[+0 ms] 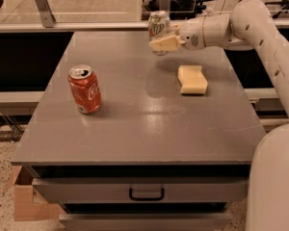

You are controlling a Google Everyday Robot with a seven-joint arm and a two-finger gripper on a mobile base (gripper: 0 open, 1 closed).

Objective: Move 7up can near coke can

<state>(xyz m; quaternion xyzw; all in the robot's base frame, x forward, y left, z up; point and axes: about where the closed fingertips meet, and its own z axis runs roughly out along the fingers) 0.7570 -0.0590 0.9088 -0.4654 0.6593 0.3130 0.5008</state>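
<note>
While aloft, claw (160, 38) around 7up can (158, 25)

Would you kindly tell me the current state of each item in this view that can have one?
7up can: upright, gripped, apparently lifted off the table.
end effector: shut on the 7up can, over the far side of the table.
coke can: upright, standing free on the left side.
sponge: lying flat, untouched.
drawer: closed.
</note>
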